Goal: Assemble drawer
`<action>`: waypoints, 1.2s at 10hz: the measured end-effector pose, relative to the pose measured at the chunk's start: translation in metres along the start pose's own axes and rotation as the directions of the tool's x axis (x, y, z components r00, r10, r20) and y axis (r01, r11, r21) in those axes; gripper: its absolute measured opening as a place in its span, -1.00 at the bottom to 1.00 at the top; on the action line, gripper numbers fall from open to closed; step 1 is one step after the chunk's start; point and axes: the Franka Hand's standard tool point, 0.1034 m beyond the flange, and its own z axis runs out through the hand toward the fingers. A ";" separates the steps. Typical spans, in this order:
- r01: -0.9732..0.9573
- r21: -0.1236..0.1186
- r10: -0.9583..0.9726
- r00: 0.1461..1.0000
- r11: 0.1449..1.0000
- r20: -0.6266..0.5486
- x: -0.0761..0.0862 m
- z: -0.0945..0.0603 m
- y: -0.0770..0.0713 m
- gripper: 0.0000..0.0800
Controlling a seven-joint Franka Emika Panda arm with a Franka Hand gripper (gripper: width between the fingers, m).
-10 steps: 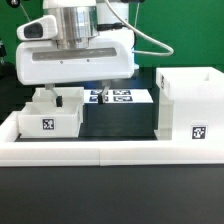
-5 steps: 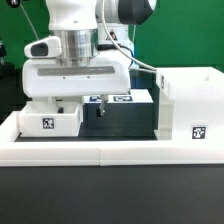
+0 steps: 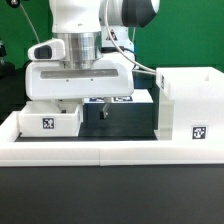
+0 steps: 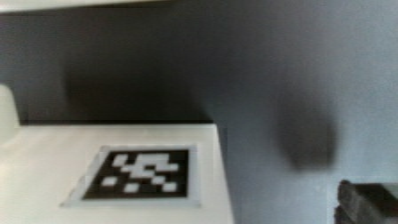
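1 small white plastic open-top tray (image 3: 50,120) is seen on the black table (image 3: 120,120) at the exterior view's left. Its opening is turned upward, its long axis is laid across the view, and 1 tagged wall is turned to the camera. The tall white plastic box housing (image 3: 192,100) is stood at the exterior view's right, well apart from the tray, with its long axis upright. Which way its open front is turned cannot be told.

The only markings made out are square black-and-white tags (image 3: 47,124): 1 on the tray's near wall, 1 low on the housing and 1 higher on its side, several on the thin white marker board (image 3: 122,98) behind.

The white two-finger gripper (image 3: 83,107) is held low over the tray's edge on the exterior view's right, fingers spread wide, nothing held. 1 dark finger (image 3: 103,110) is hung over bare table just beside the tray. A low white wall (image 3: 110,150) is laid across the table, with bare table in front of it.

In the blurred wrist view, 1 such tag (image 4: 139,172) is shown on a flat white surface; which part carries it cannot be told.
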 end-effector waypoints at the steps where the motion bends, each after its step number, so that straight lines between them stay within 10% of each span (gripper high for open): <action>1: -0.002 -0.003 0.002 1.000 1.000 -0.005 0.000 0.000 0.001 0.62; 3: -0.002 -0.004 0.001 1.000 1.000 -0.007 0.000 0.000 0.001 -0.01; 4: -0.002 -0.004 0.001 1.000 1.000 -0.007 0.000 0.000 0.001 -0.01; 6: -0.002 -0.004 0.002 1.000 1.000 -0.007 0.000 0.000 0.001 -0.80; 12: -0.001 -0.004 0.001 1.000 1.000 -0.007 0.000 0.000 0.001 -0.90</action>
